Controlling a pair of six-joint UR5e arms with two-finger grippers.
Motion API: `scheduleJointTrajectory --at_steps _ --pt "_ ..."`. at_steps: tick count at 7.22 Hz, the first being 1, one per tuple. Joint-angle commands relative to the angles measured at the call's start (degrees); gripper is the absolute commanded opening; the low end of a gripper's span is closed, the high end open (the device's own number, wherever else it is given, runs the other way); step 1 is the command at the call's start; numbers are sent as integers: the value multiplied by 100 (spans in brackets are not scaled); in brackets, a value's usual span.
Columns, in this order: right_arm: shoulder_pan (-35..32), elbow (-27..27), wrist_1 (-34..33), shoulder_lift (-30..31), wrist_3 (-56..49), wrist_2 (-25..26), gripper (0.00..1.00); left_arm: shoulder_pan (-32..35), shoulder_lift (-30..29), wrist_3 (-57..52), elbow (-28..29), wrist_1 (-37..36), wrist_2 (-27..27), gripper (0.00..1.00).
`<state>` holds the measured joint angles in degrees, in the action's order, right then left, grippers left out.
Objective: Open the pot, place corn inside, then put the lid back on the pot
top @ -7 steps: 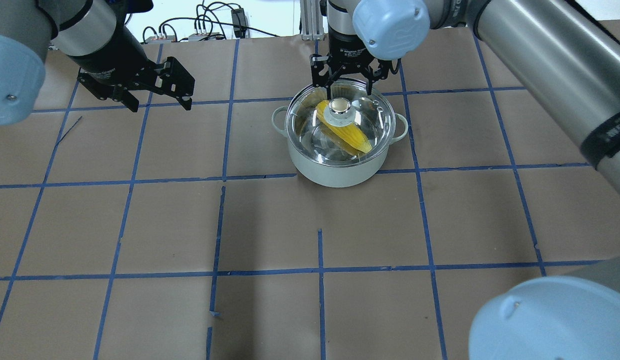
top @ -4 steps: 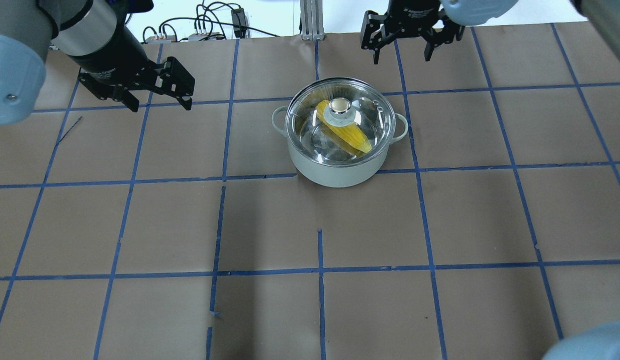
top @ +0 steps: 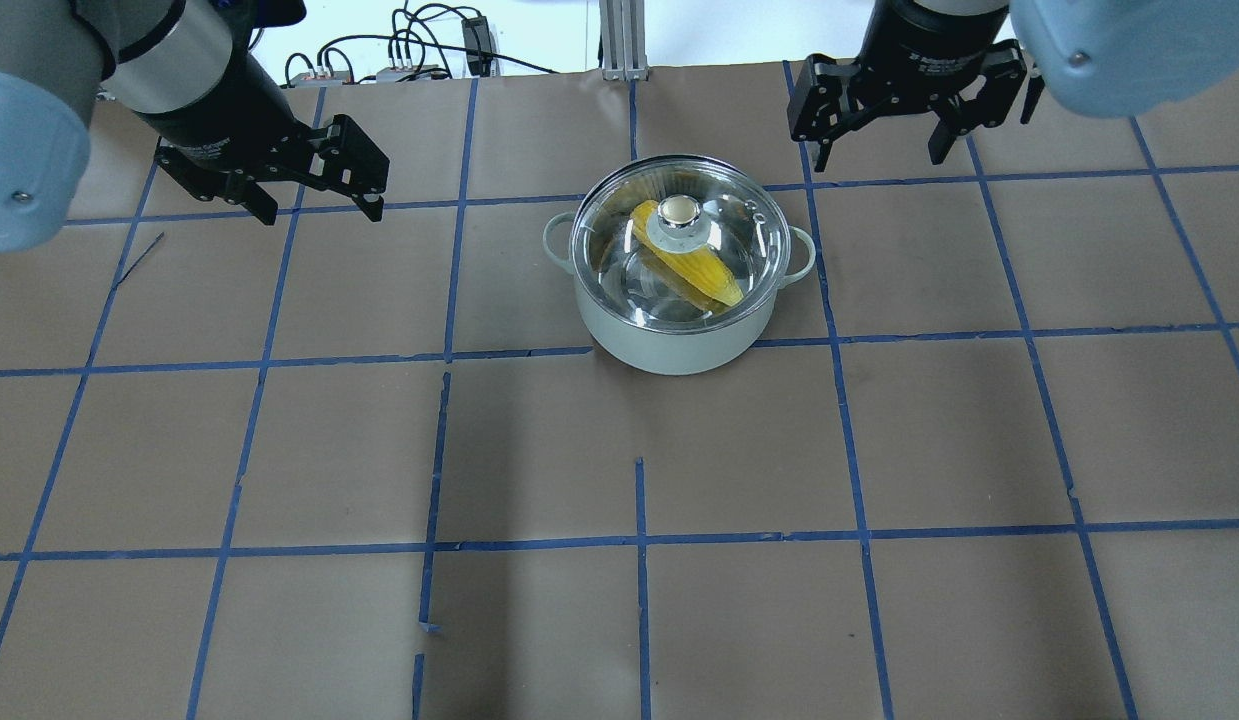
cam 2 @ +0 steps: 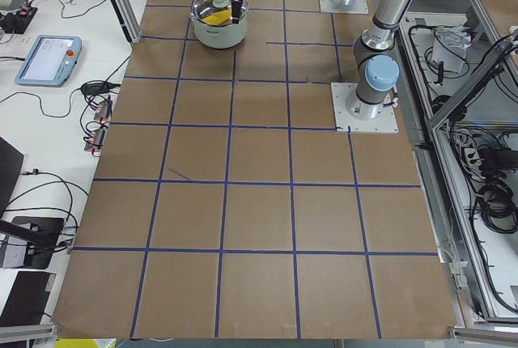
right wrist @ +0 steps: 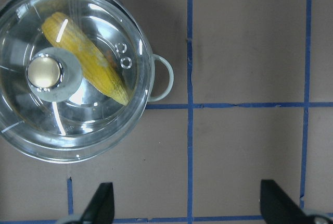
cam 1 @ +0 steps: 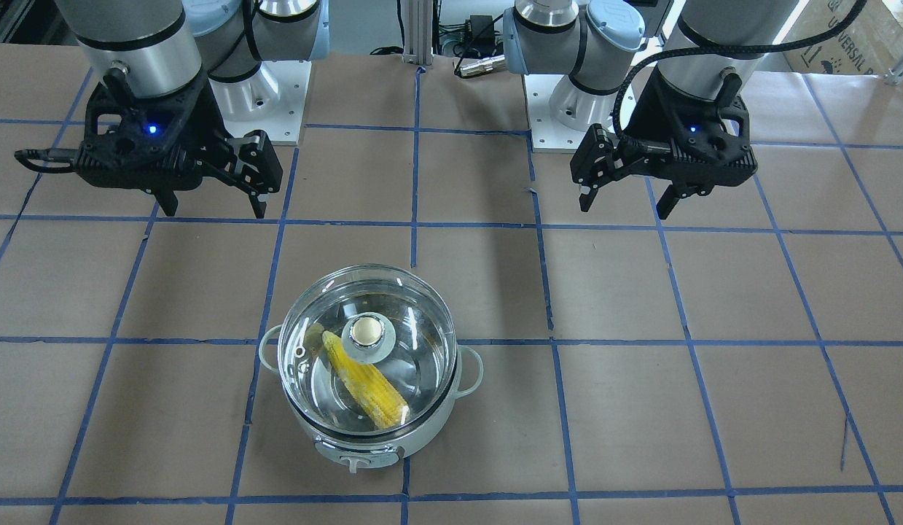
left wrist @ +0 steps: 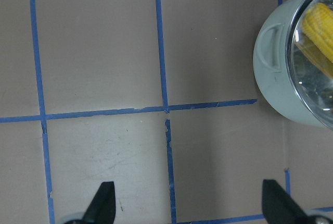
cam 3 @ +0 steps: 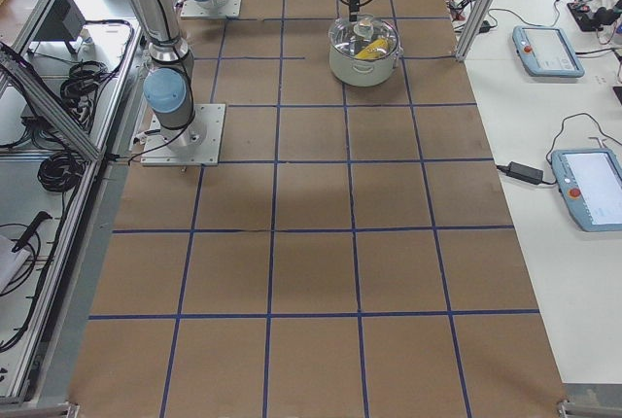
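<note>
— On brown tabletop (top: 279,450), centre: round mint-white pot (top: 669,345), yellow corn cob (top: 704,278) inside, clear glass lid (top: 679,215) seated?
— Confirmed; left jaws, right jaws: wide open, empty. Step: last one done, seemingly. Next: nothing further needed.

pot (left wrist: 276,86) w/ corn (left wrist: 318,28), claw (left wrist: 190,203) agape

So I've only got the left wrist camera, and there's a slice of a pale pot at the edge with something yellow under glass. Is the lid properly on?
Observer: Yes. The lid sits level on the pot, with the whole corn lying beneath it.
Visitor: Is the other claw holding it?
Observer: No. The right gripper is open, apart from the pot, touching nothing.
Visitor: Does the pot have controls?
Observer: Yes, a control panel on the side facing away from the robot.
</note>
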<state>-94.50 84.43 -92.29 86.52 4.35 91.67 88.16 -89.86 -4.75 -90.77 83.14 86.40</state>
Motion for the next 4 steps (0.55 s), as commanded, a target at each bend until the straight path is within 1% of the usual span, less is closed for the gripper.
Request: scheduleJointTrajectory --at_steps 1,4 --pt "19 407 -25 391 -4 -34 99 0 -5 0 -2 0 0 100" --pt "19 425 18 418 5 -35 99 0 -14 0 -2 0 0 100"
